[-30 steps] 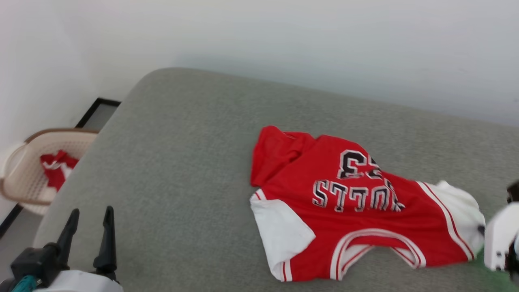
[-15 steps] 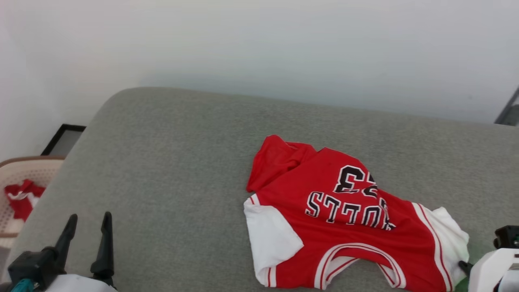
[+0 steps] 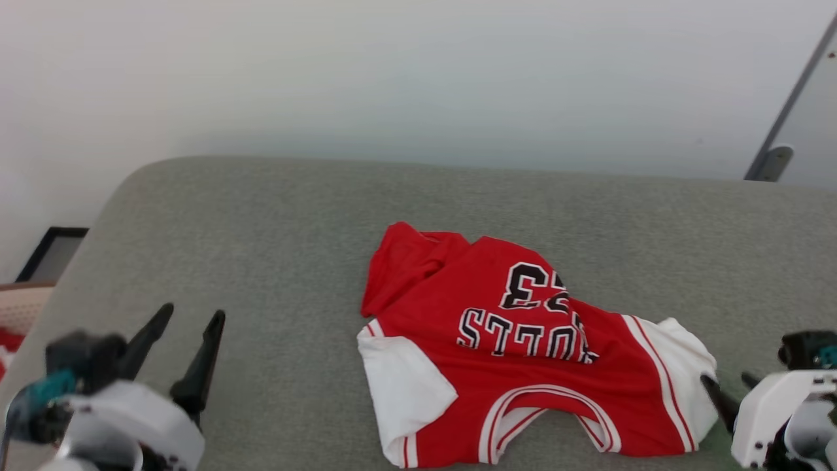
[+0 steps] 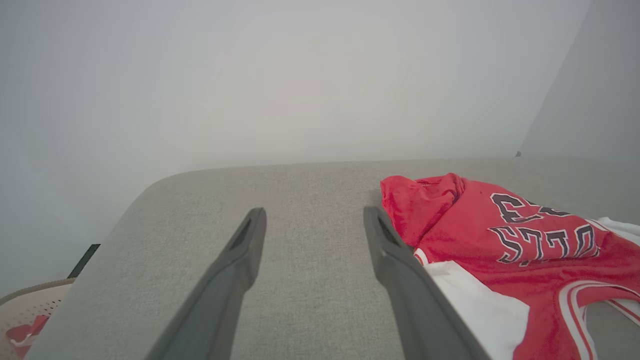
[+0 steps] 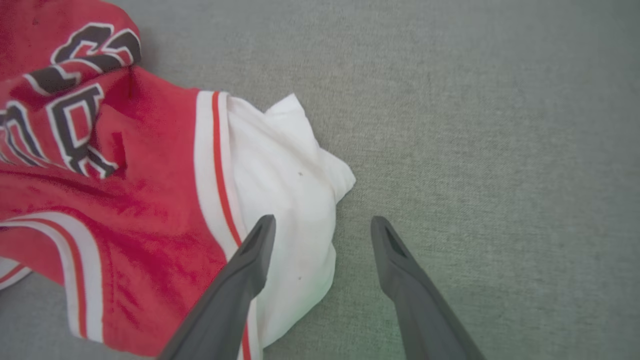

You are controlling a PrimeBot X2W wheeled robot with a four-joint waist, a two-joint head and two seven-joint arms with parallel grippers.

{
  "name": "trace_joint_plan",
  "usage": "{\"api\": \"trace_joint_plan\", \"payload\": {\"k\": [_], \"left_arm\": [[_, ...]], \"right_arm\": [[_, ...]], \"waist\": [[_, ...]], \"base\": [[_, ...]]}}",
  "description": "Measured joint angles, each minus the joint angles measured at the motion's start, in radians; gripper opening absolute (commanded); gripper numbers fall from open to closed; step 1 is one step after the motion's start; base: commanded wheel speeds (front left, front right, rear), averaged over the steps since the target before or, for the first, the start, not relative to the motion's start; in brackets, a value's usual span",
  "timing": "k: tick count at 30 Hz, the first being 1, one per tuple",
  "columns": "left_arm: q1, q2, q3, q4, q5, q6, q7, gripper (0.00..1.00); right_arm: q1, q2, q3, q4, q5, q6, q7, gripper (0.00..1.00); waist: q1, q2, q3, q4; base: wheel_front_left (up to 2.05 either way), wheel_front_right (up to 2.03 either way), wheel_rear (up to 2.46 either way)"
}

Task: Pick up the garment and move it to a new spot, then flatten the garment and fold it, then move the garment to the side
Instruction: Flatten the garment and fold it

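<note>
The garment point(image 3: 523, 366) is a red jersey with white sleeves and black "BULLS 23" lettering, lying crumpled on the grey cushion, lettering upside down in the head view. My right gripper point(image 3: 726, 379) is open at the jersey's right white sleeve point(image 5: 280, 165). In the right wrist view the right gripper point(image 5: 322, 220) has one finger over the sleeve and the other over bare cushion. My left gripper point(image 3: 193, 313) is open and holds nothing, well to the left of the jersey. In the left wrist view the left gripper point(image 4: 315, 212) points over the cushion, with the garment point(image 4: 500, 235) to its right.
The grey cushioned surface point(image 3: 261, 248) runs back to a white wall. A beige laundry basket point(image 4: 30, 305) with red cloth in it stands on the floor past the cushion's left end. A grey metal bar point(image 3: 785, 118) slants at the upper right.
The head camera has swung to the right, so the basket has slid almost out of view. My right gripper's fingers now show spread beside the white sleeve. The jersey lies as before.
</note>
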Motion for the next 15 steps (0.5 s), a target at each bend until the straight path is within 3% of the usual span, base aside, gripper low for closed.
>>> {"api": "trace_joint_plan", "payload": {"k": [6,15], "left_arm": [[-0.114,0.031,-0.061,0.007,-0.074,-0.075,0.198,1.0],[-0.281,0.016,-0.197,0.078,-0.195,-0.129,0.52,1.0]], "right_arm": [[0.019,0.01,-0.094,-0.128,-0.073,0.0,-0.064,1.0],[0.095,0.132,-0.255,-0.331,-0.255,0.0,-0.125,1.0]], "waist": [[0.0,0.0,0.0,-0.04],[0.0,0.0,0.014,-0.095]], "base": [[0.0,0.0,0.0],[0.0,0.0,0.0]]}}
